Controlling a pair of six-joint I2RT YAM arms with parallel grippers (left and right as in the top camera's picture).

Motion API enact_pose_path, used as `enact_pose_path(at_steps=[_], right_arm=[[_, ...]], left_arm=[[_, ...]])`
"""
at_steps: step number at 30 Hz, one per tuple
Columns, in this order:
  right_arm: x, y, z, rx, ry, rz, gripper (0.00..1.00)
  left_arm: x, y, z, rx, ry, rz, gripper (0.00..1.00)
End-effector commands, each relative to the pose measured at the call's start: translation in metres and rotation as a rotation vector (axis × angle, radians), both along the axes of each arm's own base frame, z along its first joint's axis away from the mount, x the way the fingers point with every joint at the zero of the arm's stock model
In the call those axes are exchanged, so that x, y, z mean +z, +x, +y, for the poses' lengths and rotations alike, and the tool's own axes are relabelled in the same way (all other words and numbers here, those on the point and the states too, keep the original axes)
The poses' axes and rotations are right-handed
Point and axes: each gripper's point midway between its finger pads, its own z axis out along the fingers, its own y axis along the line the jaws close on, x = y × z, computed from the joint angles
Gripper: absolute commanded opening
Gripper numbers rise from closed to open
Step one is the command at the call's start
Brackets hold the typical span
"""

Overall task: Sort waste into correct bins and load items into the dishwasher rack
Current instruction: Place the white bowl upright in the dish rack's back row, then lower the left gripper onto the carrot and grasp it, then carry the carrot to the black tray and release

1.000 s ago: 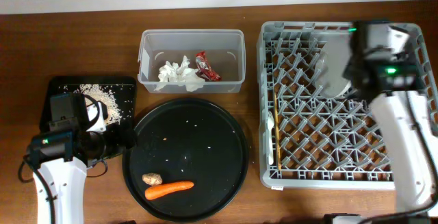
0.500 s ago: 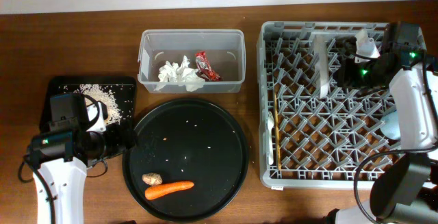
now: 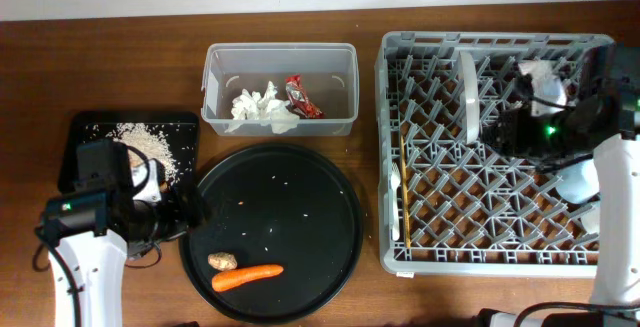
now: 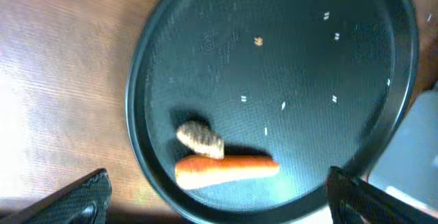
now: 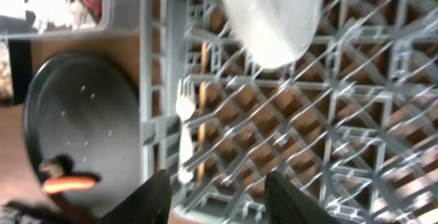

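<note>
Overhead, waste sorting is judged in hand: the long orange carrot (image 3: 247, 277) by the front edge must be grasped by the left gripper (image 3: 190, 210). Its jaws, and those of the right gripper (image 5: 217, 183), are parted and empty.

right claw (image 5: 217, 200): off white plate (image 3: 466, 95), pulled back left | left claw (image 4: 217, 183): nudged rightward

Plate (image 5: 274, 18) cropped by top edge, blurred; left end effector (image 4: 219, 198) fingertips cut off.

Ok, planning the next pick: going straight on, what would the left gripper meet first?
Probably the orange carrot on the round black tray, lying between the open fingers of the left gripper; depth is unclear.
</note>
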Motion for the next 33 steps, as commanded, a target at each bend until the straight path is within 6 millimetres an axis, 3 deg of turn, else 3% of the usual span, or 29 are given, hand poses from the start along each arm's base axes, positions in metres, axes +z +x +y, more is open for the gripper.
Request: enact_pose_path(at_steps=[1, 3, 8, 12, 16, 18, 21, 24, 27, 33], right_arm=[[-0.004, -0.012, 0.033, 0.092, -0.031, 0.067, 0.54], [-0.011, -0.018, 0.049, 0.116, -0.119, 0.107, 0.56], [-0.014, -0.021, 0.077, 0.176, -0.208, 0.107, 0.59], [-0.015, -0.023, 0.078, 0.181, -0.209, 0.112, 0.58], [-0.015, -0.023, 0.078, 0.181, -0.209, 0.112, 0.58], [-0.015, -0.023, 0.078, 0.181, -0.209, 0.112, 0.58], [-0.015, -0.023, 0.078, 0.181, -0.209, 0.112, 0.58], [-0.015, -0.023, 0.078, 0.181, -0.209, 0.113, 0.58], [-0.015, -0.023, 0.078, 0.181, -0.209, 0.112, 0.58], [-0.015, -0.023, 0.078, 0.177, -0.208, 0.113, 0.58]], left_arm=[[0.001, -0.013, -0.023, 0.073, -0.080, 0.074, 0.99], [-0.007, -0.023, -0.048, 0.128, -0.179, 0.146, 0.99], [-0.049, -0.063, -0.082, 0.320, -0.220, 0.391, 0.99], [-0.093, -0.072, -0.105, 0.376, -0.235, 0.420, 0.99], [-0.131, -0.057, -0.096, 0.476, -0.180, 0.308, 0.99], [-0.139, -0.053, -0.086, 0.504, -0.135, 0.264, 0.99], [-0.143, -0.038, -0.051, 0.560, 0.046, 0.137, 0.99], [-0.140, -0.023, -0.038, 0.581, 0.098, 0.051, 0.77], [-0.140, -0.020, -0.039, 0.570, 0.093, 0.038, 0.45], [-0.140, -0.021, -0.040, 0.569, 0.092, 0.043, 0.31]])
